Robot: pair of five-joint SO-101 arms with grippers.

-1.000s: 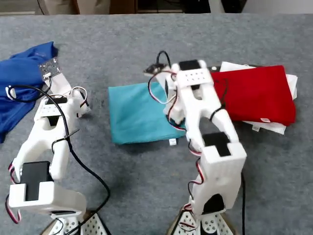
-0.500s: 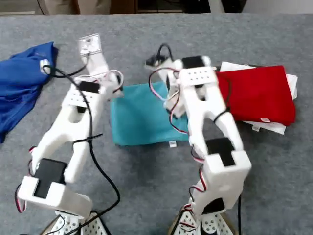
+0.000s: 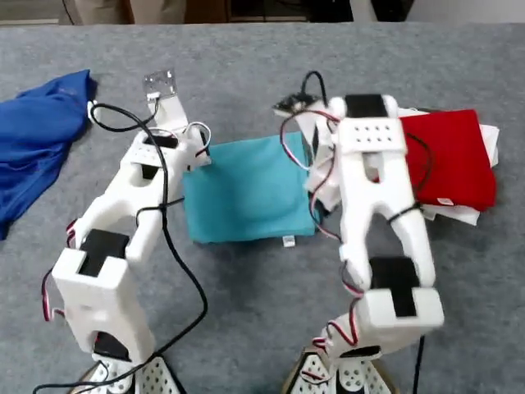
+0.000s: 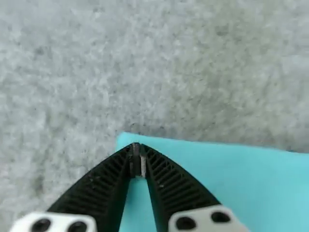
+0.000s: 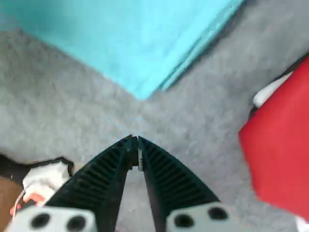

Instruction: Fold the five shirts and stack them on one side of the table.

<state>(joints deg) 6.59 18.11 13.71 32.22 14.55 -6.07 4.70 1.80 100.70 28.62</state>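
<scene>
Step, probably: carry folded teal shirt (image 3: pixel 246 189), mid-table, onto red shirt (image 3: pixel 451 160) stack at right | left gripper (image 4: pixel 136 162) clenched, empty, at teal shirt's far-left corner | right gripper (image 5: pixel 135 153) clenched, empty, above grey table (image 3: pixel 246 74) between teal and red | advice: open jaws, pinch all layers, lift both corners level.

Robotics lab: twin arms (image 3: pixel 123 213) on a grey-felted table (image 3: pixel 246 312).

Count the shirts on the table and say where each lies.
4. Blue shirt, unfolded, at the left edge; teal shirt folded in the middle; red shirt folded at the right, atop a white shirt. Another may be hidden underneath.
</scene>
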